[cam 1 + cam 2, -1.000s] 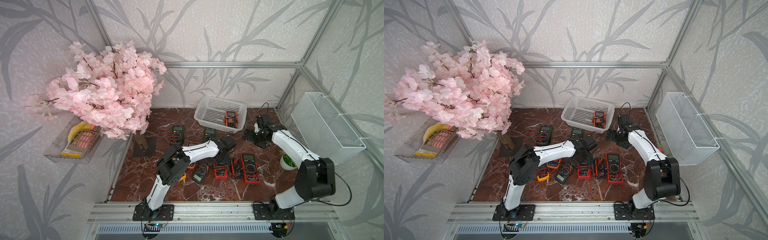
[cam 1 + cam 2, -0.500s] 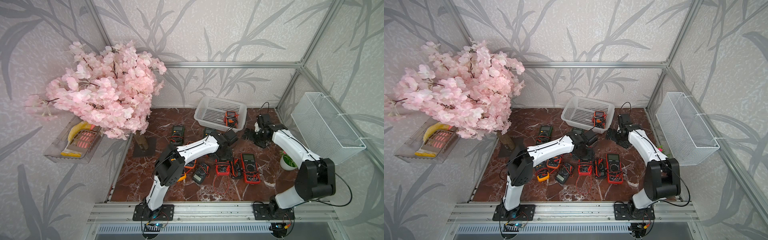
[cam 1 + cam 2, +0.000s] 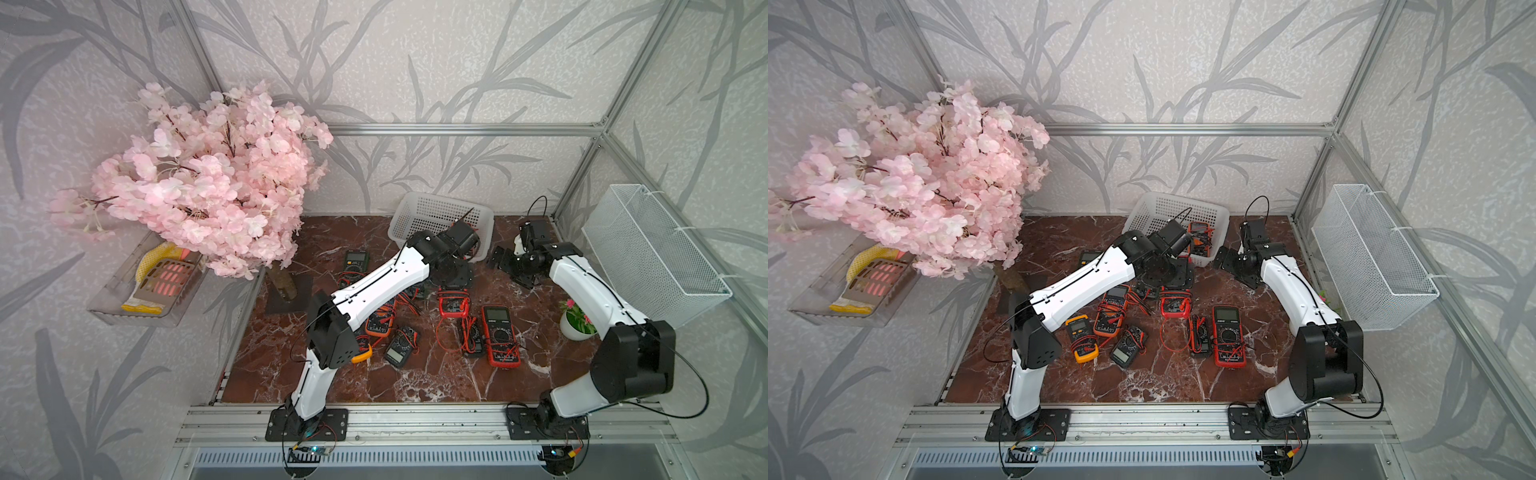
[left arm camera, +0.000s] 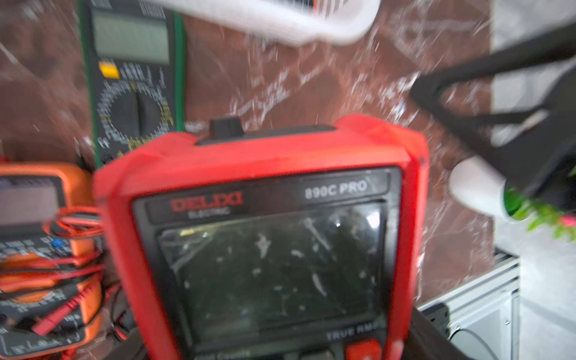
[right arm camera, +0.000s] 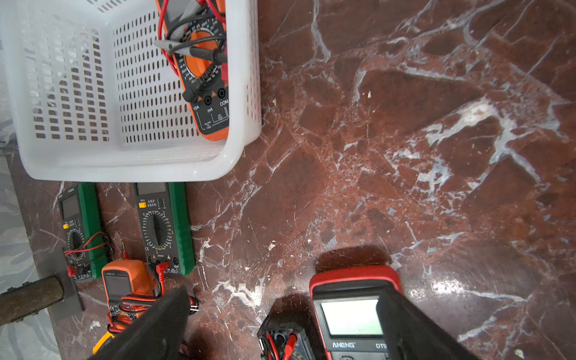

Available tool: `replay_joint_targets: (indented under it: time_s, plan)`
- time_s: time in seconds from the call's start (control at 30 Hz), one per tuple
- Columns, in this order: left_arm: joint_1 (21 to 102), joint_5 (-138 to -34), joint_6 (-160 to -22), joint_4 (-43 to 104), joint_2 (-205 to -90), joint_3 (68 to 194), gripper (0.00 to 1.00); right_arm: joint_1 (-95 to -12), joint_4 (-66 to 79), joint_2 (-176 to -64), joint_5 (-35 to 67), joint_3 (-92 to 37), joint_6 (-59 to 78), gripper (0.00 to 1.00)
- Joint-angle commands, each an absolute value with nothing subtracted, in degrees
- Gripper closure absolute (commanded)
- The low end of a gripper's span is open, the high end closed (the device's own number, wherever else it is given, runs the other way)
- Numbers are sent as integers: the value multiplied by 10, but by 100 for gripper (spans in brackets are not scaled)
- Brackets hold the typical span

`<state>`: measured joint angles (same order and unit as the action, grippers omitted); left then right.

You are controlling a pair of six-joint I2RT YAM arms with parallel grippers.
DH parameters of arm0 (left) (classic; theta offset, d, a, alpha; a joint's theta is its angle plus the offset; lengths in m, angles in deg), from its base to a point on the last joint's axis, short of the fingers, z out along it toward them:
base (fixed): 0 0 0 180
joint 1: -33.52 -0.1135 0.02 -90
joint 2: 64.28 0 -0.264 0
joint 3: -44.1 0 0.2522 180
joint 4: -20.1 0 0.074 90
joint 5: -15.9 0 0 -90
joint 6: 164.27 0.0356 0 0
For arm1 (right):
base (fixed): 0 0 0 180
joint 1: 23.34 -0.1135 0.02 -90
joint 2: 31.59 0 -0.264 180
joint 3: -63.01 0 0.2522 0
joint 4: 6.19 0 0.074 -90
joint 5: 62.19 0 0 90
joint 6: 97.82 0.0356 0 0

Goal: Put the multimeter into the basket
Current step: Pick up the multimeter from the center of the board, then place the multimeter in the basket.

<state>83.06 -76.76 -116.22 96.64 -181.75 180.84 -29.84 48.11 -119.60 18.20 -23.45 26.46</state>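
While its partner hangs empty to the right, the left gripper [image 3: 453, 278] is clamped on the two long sides of a red-cased rectangular digital multimeter [image 4: 265, 249]. It holds the meter off the red-brown marble tabletop [image 3: 374, 382], just on the near side of the low white perforated plastic basket [image 3: 428, 216]. Seen from the left wrist, the meter lies face up with its long axis running near to far. Its dark display end aims at the basket's near rim, and the dial end sits back between the dark fingers [image 4: 433, 343]. That view is blurred, though the maker's name above the screen can be read.

In both top views only the near end of the red case shows, poking out below the black wrist. The meter is outside the basket; how close its far end comes to the rim cannot be told.

Inside the basket, against its right wall, lies an orange-and-black multimeter [image 5: 199, 68] wrapped in its leads. The right gripper [image 3: 508, 266] hovers just right of the basket's near right corner, jaws spread wide and holding nothing. A green-cased multimeter [image 5: 162, 227] lies on the marble just near the basket's near wall. A large red multimeter [image 3: 500, 336] lies closer to the near edge, among several others.
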Motion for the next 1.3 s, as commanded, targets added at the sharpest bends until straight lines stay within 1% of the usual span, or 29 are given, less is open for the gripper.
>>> replay_joint_targets:
  time_s: [0.0,0.33,0.43,0.53,0.73,1.13,1.27]
  plan:
    - [797,-742,-1113,976,-1834,1880,69,-293,484,-1178,175,-258,276,1]
    - [699,-719,-1044,932,-1912,2043,69,-291,492,-1191,170,-290,295,1]
    - [682,-699,-1022,907,-1933,2079,69,-291,493,-1198,164,-298,298,1]
    - [674,-667,-992,851,-1935,2074,69,-291,493,-1206,160,-301,298,1]
    - [665,-635,-905,712,-1944,2040,66,-291,488,-1224,147,-289,294,1]
    - [657,-642,-840,545,-1998,2062,63,-291,480,-1252,143,-283,278,1]
    - [658,-645,-831,510,-2026,2076,62,-290,479,-1256,139,-282,276,1]
